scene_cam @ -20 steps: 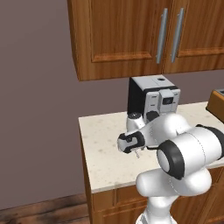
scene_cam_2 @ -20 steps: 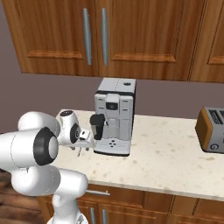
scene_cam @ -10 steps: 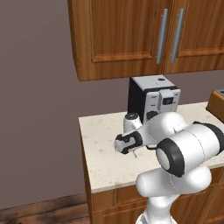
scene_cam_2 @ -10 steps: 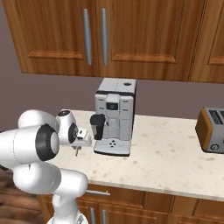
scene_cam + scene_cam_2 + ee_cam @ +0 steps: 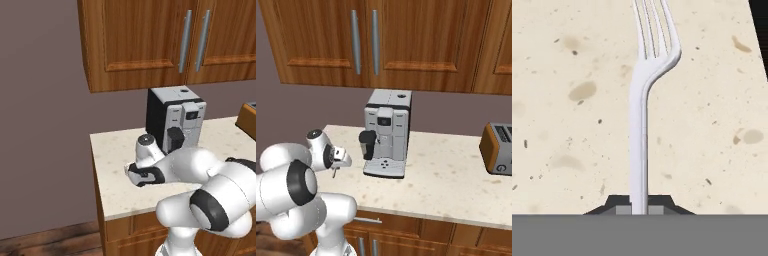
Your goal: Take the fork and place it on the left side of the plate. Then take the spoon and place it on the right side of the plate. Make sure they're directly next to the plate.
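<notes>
The tool (image 5: 639, 209) is closed on the fork (image 5: 643, 107), with the handle end pinched between the two dark fingertips (image 5: 620, 205) at 6 o'clock of the hand view. From there the pale handle runs straight toward 12 o'clock, and the tines spread at the top edge over the speckled beige tabletop (image 5: 567, 100). Whether the fork lies on the tabletop or is lifted clear of it cannot be told from this angle.

In the right base view the tool (image 5: 336, 169) is seen low over the tabletop (image 5: 446, 185), at about 9 o'clock of the coffee machine (image 5: 386, 132), with a thin sliver, probably the fork, hanging below it. A toaster (image 5: 498, 148) stands at the far right. Wooden cabinets (image 5: 371, 40) are mounted above.
</notes>
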